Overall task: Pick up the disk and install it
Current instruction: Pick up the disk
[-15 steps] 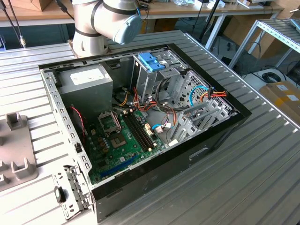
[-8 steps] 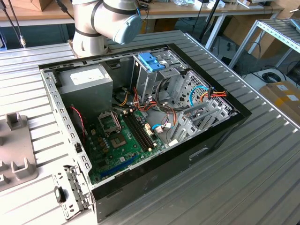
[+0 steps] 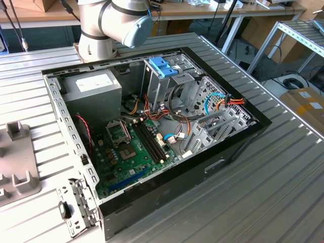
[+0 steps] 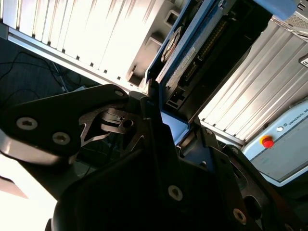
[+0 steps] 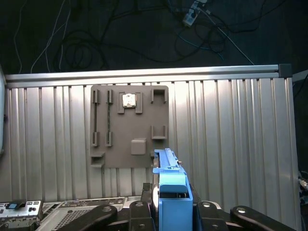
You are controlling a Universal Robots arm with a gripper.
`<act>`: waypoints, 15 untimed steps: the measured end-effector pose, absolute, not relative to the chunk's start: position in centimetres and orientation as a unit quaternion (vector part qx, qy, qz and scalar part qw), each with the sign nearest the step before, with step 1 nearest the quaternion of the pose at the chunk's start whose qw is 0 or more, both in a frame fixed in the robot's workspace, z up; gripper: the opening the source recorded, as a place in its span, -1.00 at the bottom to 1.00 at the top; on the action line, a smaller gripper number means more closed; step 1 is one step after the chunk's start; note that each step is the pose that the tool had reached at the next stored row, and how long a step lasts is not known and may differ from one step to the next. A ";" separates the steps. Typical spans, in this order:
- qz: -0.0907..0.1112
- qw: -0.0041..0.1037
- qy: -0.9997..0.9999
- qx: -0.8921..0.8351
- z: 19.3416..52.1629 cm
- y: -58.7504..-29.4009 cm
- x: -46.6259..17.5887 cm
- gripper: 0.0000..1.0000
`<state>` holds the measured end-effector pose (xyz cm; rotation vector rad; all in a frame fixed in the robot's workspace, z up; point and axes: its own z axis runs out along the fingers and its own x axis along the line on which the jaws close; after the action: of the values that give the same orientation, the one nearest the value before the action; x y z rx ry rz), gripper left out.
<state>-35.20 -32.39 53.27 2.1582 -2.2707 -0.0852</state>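
Note:
In both wrist views my gripper (image 5: 172, 208) is shut on the disk (image 5: 169, 185), held edge-on, with its light-blue frame between the black fingers (image 5: 145, 195). In the second wrist view the disk (image 4: 211, 48) reaches away from the gripper (image 4: 180, 127), showing its dark body, connector edge and blue side frame. It hangs in the air above the ribbed metal table. The open computer case (image 3: 243, 136) lies on the table in the exterior view, its metal drive cage topped by a blue latch (image 3: 163, 66).
A grey fixture plate (image 5: 130, 127) with small holders lies on the table beyond the disk, also at the exterior view's left (image 3: 15, 162). Inside the case are a grey power supply box (image 3: 93, 88), motherboard and cables. The arm's base (image 3: 98, 45) stands behind the case.

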 end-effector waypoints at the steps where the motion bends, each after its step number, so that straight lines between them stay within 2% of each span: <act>1: -0.027 0.004 -0.725 0.689 53.3 -32.4 -35.2 -0.26; 15: -0.027 0.004 -0.725 0.689 53.3 -32.4 -34.8 -0.26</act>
<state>-34.79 -32.39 53.27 2.1582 -2.2707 -0.0853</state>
